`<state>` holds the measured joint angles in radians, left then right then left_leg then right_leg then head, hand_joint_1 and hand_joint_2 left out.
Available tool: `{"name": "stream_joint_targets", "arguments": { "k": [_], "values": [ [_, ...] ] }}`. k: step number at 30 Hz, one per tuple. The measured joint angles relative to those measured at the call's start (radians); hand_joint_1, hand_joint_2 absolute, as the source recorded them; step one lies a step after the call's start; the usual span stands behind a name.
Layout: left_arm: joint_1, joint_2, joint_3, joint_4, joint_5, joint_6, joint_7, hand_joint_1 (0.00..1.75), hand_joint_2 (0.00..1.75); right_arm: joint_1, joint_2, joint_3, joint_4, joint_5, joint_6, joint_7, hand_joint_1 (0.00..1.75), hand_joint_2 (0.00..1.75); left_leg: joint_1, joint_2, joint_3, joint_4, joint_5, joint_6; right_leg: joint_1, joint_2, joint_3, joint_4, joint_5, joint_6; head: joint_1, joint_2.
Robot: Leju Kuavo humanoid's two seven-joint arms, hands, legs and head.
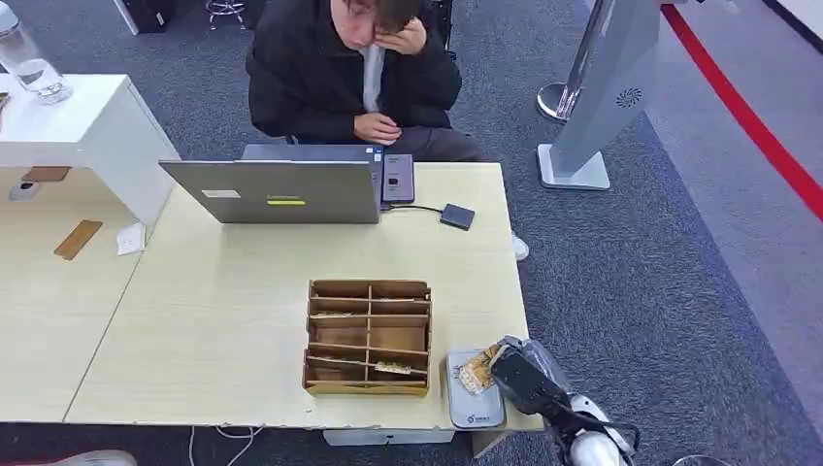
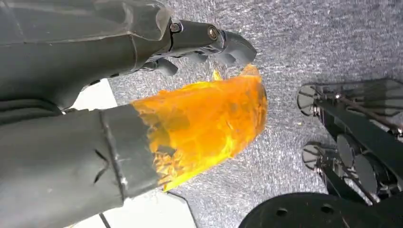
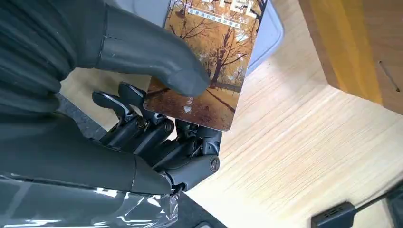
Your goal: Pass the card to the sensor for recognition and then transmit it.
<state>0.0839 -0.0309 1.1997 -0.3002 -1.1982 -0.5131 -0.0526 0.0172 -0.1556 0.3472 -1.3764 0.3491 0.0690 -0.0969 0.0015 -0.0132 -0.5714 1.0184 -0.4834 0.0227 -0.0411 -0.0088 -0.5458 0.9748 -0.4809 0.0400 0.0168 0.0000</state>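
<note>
My right hand [image 1: 519, 374] is at the table's front right corner and holds a card [image 1: 476, 369] printed with autumn trees. The card hovers just over the flat grey sensor [image 1: 473, 406]; I cannot tell whether they touch. In the right wrist view the thumb [image 3: 157, 61] presses on the card [image 3: 214, 57] from above, the dark fingers [image 3: 157, 137] support it from beneath, and the grey sensor [image 3: 272, 35] shows behind it. My left hand [image 2: 142, 90] hangs above the carpet with nothing in it, its thumb wrapped in orange film [image 2: 204, 123].
A wooden divided box [image 1: 369, 337] stands just left of the sensor, with cards in some slots. Further back are a laptop [image 1: 277, 189], a phone [image 1: 398, 178] and a cabled adapter [image 1: 457, 216]. A person [image 1: 354, 68] sits behind the table [image 1: 223, 320]. A grey kiosk stand [image 1: 592, 97] is on the right.
</note>
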Motion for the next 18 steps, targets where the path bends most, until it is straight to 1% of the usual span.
{"name": "stream_joint_targets", "arguments": {
  "k": [7,18],
  "values": [
    [0.004,-0.012,0.033,-0.038,-0.033,-0.037,0.002,0.00,0.00,-0.016,-0.005,0.013,0.016,0.019,-0.027,0.023,1.75,1.75,0.000,0.000,0.000,0.000,0.000,0.000,0.000,0.000,0.000,0.000,0.000,0.000,0.000,0.000],
    [0.008,-0.030,0.075,-0.080,-0.063,-0.053,0.000,0.00,0.00,-0.030,-0.008,0.022,0.036,0.040,-0.050,0.039,1.75,1.75,0.000,0.000,0.000,0.000,0.000,0.000,0.000,0.000,0.000,0.000,0.000,0.000,0.000,0.000]
  ]
}}
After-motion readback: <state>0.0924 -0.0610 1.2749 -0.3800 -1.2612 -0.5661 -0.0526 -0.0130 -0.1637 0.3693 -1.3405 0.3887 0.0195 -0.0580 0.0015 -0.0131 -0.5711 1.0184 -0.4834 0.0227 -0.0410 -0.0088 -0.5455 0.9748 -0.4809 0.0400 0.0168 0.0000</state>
